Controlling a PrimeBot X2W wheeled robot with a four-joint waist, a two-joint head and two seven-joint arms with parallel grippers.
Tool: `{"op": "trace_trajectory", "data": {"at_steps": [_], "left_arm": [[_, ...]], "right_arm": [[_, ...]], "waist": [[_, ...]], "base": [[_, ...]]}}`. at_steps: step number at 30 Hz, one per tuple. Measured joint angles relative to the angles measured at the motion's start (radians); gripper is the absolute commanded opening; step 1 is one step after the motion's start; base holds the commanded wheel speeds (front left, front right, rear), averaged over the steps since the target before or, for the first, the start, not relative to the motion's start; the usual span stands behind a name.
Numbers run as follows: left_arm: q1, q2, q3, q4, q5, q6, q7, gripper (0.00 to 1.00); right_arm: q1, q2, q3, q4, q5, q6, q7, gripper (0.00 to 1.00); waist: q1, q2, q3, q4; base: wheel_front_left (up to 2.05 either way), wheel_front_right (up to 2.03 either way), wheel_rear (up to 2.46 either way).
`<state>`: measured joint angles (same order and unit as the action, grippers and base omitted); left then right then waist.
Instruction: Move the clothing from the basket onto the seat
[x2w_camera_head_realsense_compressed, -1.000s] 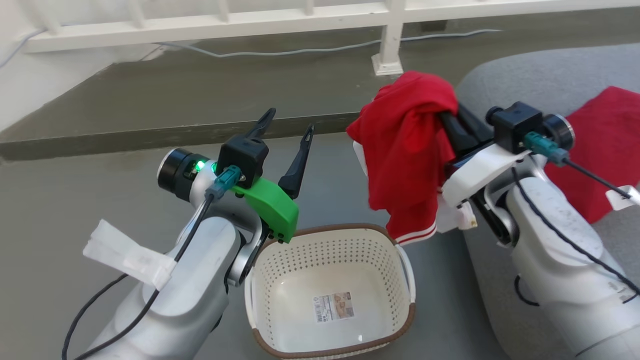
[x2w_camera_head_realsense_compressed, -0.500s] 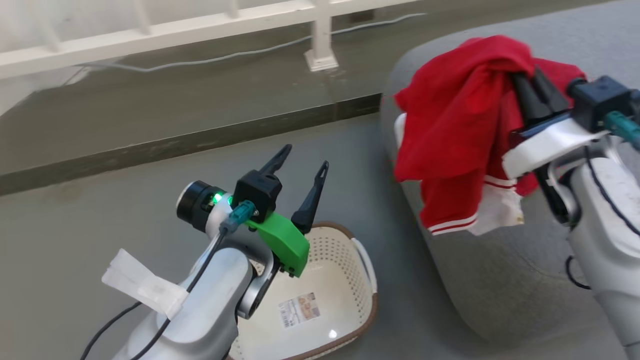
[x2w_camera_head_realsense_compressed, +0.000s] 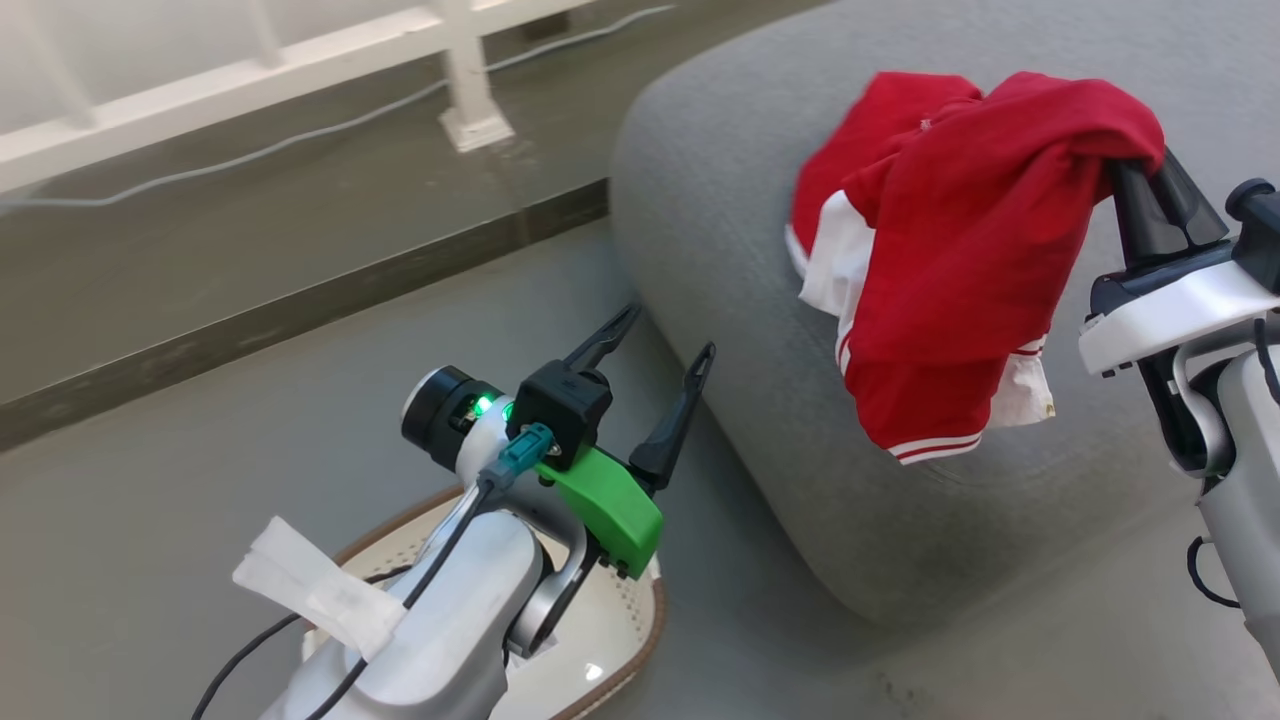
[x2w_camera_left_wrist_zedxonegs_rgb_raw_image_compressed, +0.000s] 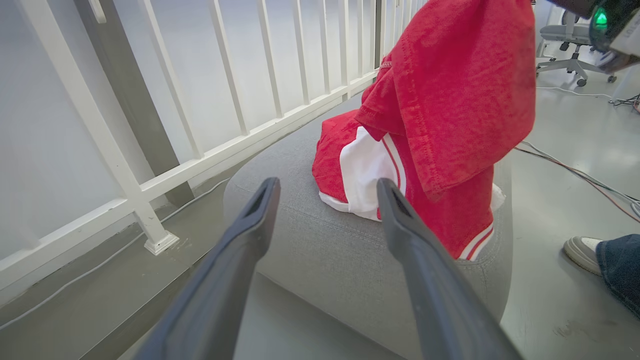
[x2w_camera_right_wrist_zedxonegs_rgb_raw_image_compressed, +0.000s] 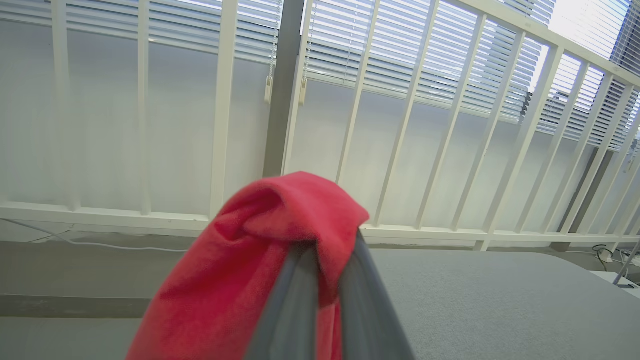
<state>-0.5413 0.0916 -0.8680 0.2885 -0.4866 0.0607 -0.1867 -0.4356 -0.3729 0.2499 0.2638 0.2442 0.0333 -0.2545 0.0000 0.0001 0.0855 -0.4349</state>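
Note:
My right gripper (x2w_camera_head_realsense_compressed: 1135, 170) is shut on a red piece of clothing (x2w_camera_head_realsense_compressed: 960, 260) with white striped trim. The cloth drapes over the fingertips and hangs above the grey seat (x2w_camera_head_realsense_compressed: 720, 200). Seen from the right wrist, the red clothing (x2w_camera_right_wrist_zedxonegs_rgb_raw_image_compressed: 260, 240) wraps the closed fingers (x2w_camera_right_wrist_zedxonegs_rgb_raw_image_compressed: 295, 305) above the seat (x2w_camera_right_wrist_zedxonegs_rgb_raw_image_compressed: 475, 295). Another red piece (x2w_camera_head_realsense_compressed: 860, 140) lies on the seat behind it. My left gripper (x2w_camera_head_realsense_compressed: 672, 330) is open and holds nothing, left of the seat and above the basket (x2w_camera_head_realsense_compressed: 645, 640), which my left arm mostly hides. In the left wrist view the open gripper (x2w_camera_left_wrist_zedxonegs_rgb_raw_image_compressed: 327, 185) faces the hanging clothing (x2w_camera_left_wrist_zedxonegs_rgb_raw_image_compressed: 450, 90).
A white railing (x2w_camera_head_realsense_compressed: 470, 90) with a cable (x2w_camera_head_realsense_compressed: 300, 135) along its base runs behind a floor step (x2w_camera_head_realsense_compressed: 300, 310). A person's shoe (x2w_camera_left_wrist_zedxonegs_rgb_raw_image_compressed: 582, 250) and trouser leg stand on the floor right of the seat. An office chair (x2w_camera_left_wrist_zedxonegs_rgb_raw_image_compressed: 565, 35) is further back.
The head camera has swung right, so the basket has slid to the lower left. My right gripper has carried the red garment from above the basket to over the seat. The left gripper stays open.

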Motion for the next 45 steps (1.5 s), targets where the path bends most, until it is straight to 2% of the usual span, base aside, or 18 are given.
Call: {"op": "trace_trajectory", "data": {"at_steps": [7,16,23,36,45], "left_arm": [[0.000,-0.010,-0.039,-0.013,0.010,-0.009,0.011,1.00],[-0.003,-0.009,-0.046,-0.018,0.024,-0.009,0.032,1.00],[-0.037,-0.009,-0.050,-0.038,0.032,-0.016,0.049,1.00],[-0.125,-0.009,-0.058,-0.085,0.079,-0.018,0.085,1.00],[-0.182,-0.007,-0.073,-0.116,0.095,-0.026,0.124,1.00]], "right_arm": [[0.023,-0.021,-0.047,-0.033,0.013,0.001,0.000,0.00],[-0.010,-0.031,-0.061,-0.036,0.027,0.015,0.000,0.00],[-0.136,-0.067,-0.085,-0.013,0.033,0.028,0.000,0.00],[-0.375,-0.114,-0.159,0.101,0.064,0.026,0.066,0.00],[-0.417,-0.147,-0.210,0.213,0.073,-0.009,0.089,0.00]], "waist": [[0.0000,0.0000,0.030,-0.083],[0.0000,0.0000,0.098,-0.104],[0.0000,0.0000,0.136,-0.070],[0.0002,0.0000,0.227,0.024],[0.0002,-0.0001,0.302,0.087]], "base": [[0.00,0.00,0.00],[0.00,0.00,0.00],[0.00,0.00,0.00],[0.00,0.00,0.00],[0.00,0.00,0.00]]}}
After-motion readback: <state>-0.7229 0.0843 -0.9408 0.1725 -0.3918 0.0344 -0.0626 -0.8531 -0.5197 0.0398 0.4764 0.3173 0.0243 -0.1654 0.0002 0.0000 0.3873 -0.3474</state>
